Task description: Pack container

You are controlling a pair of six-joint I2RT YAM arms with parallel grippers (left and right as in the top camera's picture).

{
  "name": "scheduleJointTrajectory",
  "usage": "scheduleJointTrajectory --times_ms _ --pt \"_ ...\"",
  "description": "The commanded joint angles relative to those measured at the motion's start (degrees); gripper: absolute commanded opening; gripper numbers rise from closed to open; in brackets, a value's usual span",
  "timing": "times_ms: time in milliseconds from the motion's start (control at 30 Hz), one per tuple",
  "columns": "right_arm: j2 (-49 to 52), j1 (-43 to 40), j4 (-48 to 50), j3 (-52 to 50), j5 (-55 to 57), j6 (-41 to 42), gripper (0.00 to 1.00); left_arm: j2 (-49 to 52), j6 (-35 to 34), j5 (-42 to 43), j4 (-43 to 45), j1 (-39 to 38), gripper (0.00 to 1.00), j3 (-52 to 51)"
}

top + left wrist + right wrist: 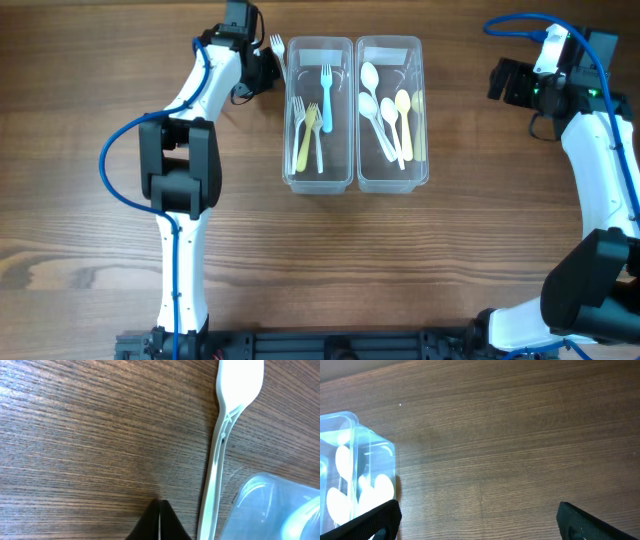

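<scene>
Clear container (353, 182), forks (312, 125) in one tub, spoons (386, 112) in other

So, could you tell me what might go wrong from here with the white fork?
The left tool looks shut and sits beside the handle of the white fork, so a grasp from here could miss. The fork lies flat, close beside the container, so the tool might nudge it or skid the fork away.

left wrist | white fork (216, 460) head cut off | container (270, 505) corner only
</scene>
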Motion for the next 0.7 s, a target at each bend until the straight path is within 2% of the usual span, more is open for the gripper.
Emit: scheduleJointTrajectory --times_ms 0,100,200,300,500,667 --pt "-0.76 0.24 0.15 0.74 0.37 -0.55 1.00 -0.55 0.68 -2.08 0.26 2.84 0.16 -3.98" --pt "-0.76 0.24 0.15 0.74 0.37 -0.55 1.00 -4.11 0.70 3.04 2.45 3.10 0.23 -3.98" --pt "-0.76 0.24 0.15 0.74 0.37 -0.55 1.00 -5.92 -0.63 5.68 6.36 2.62 0.49 -3.98" --pt "-0.76 0.24 0.15 0.74 0.37 -0.55 1.00 -5.81 -2.47 6.03 8.81 2.16 0.44 -3.98" --pt "-0.76 0.24 0.15 0.74 0.37 -0.55 1.00 -5.75 -2.97 7.19 13.94 0.46 0.47 -3.98" --pt "-0.76 0.24 0.15 0.74 0.37 -0.55 1.00 -5.46 -5.99 4.42 14.71 -0.66 0.46 -3.98"
